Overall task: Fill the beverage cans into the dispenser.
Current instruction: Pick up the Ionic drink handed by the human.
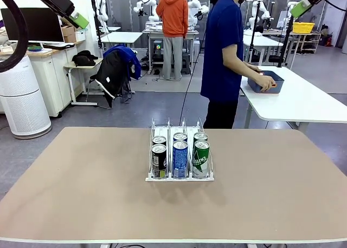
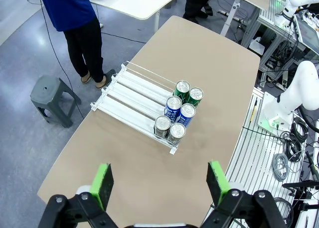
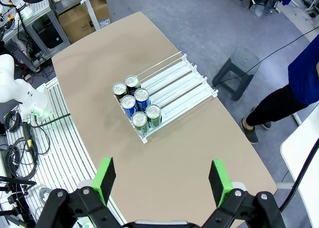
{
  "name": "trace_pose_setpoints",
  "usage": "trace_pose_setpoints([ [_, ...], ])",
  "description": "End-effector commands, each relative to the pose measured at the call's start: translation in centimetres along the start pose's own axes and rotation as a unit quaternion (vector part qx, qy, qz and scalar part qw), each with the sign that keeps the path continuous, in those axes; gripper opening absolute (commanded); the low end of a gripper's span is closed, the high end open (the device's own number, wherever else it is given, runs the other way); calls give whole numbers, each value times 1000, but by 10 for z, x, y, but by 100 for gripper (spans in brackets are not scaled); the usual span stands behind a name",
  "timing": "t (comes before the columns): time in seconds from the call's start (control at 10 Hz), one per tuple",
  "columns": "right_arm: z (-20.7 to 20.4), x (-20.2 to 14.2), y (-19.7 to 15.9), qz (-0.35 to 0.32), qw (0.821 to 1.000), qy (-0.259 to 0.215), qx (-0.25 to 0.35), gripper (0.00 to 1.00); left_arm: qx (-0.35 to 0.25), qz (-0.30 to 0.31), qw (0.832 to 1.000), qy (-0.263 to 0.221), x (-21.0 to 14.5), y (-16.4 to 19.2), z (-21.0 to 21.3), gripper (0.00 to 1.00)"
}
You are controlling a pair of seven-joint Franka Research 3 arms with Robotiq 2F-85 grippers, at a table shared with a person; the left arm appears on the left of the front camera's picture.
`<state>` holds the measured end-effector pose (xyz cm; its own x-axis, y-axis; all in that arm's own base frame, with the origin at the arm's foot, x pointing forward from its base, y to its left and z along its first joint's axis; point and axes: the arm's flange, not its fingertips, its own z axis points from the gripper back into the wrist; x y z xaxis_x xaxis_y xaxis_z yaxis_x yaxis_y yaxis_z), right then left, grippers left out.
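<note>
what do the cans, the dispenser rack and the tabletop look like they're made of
The beverage cans look like metal, likely aluminium: shiny silver tops and glossy printed sides. The dispenser seems to be white or clear plastic with thin, wire-like dividers, though the exact material is hard to tell. The table has a matte beige top, perhaps laminate, with no glare on it.

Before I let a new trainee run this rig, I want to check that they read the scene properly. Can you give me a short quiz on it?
1. True or false: the dispenser holds six cans, two per lane.
2. The cans in the middle lane are: A black-and-green, B blue-and-white, C green with white script.
3. Fill in: the left gripper and right gripper both stand ___, holding nothing.
Key: 1 true; 2 B; 3 open.
</note>
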<state>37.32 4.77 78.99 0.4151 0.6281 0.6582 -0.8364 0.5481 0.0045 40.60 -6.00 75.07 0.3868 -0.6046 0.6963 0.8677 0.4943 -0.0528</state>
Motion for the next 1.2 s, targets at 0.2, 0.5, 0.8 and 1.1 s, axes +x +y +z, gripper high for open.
trace_pose_setpoints([
  [0.2,0,0,0,0,1000,0,0,100,-1,1,1000,2,-2,1,0,100],
  [0.5,0,0,0,0,1000,0,0,100,-1,1,1000,2,-2,1,0,100],
  [0.8,0,0,0,0,1000,0,0,100,-1,1,1000,2,-2,1,0,100],
  [1.1,0,0,0,0,1000,0,0,100,-1,1,1000,2,-2,1,0,100],
])
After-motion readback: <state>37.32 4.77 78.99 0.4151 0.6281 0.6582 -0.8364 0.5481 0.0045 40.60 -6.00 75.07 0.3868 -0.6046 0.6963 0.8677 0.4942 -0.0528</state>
